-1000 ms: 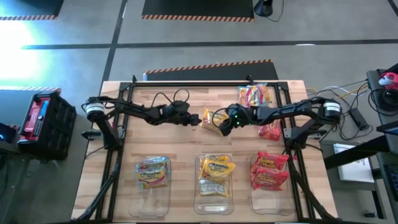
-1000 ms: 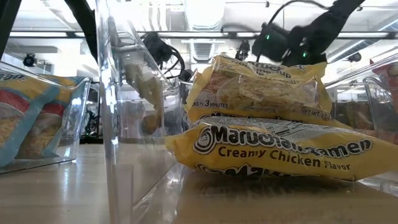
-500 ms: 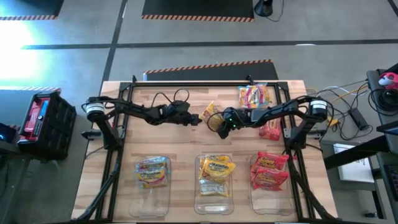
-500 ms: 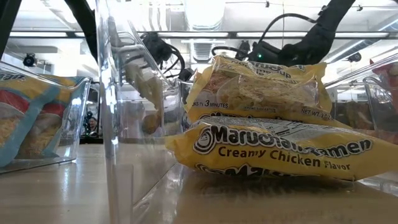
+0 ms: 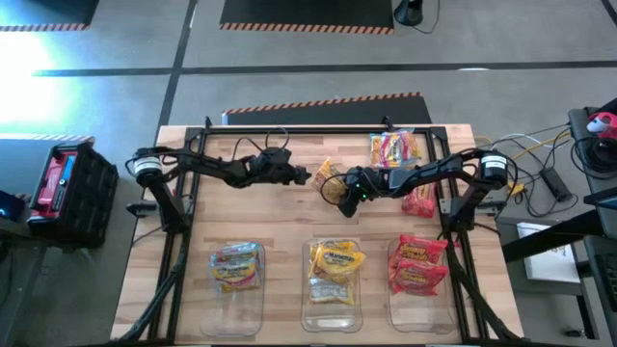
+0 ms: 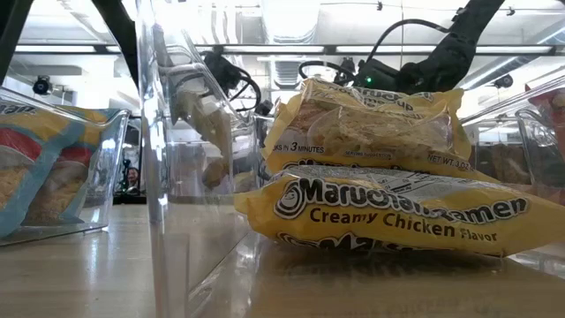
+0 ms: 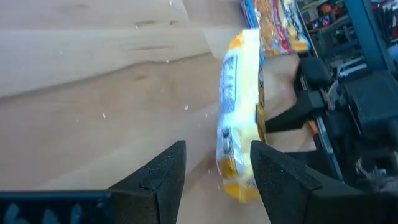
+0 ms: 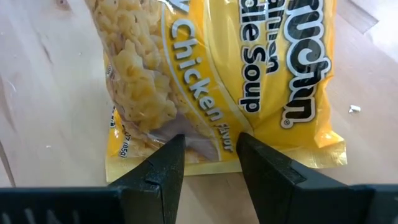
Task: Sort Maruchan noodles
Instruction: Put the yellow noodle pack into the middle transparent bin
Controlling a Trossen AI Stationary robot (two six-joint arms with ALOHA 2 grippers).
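Fingers of the right gripper (image 8: 208, 163) are seen closed on the lower edge of a yellow chicken-flavour packet (image 8: 233, 81), which is held edge-up just above the bare wood of the table (image 5: 289, 217). In the high view this gripper (image 5: 339, 189) is placed near the table's centre, slightly toward 1 o'clock, with the yellow packet (image 5: 330, 181) at its tip. From the left wrist the same packet (image 7: 239, 112) is shown standing on edge.

The left gripper (image 5: 307, 176) is set just beside the packet at its 9 o'clock side; its fingers stand parted with nothing between them, the packet lying just ahead of the tips (image 7: 214, 158).

At 1 o'clock of the table a multicoloured packet (image 5: 394, 147) is laid flat, and at 3 o'clock a red packet (image 5: 420, 202) is partly hidden under the right arm.

Along the 6 o'clock edge three clear bins are ranged: the left bin (image 5: 237, 302) with pale blue packets (image 5: 236, 263), the middle bin (image 5: 334, 316) with yellow packets (image 5: 335, 262), the right bin (image 5: 418, 306) with red packets (image 5: 417, 263). In the low view, two stacked yellow packets (image 6: 380, 185) are seen close up inside the middle bin.
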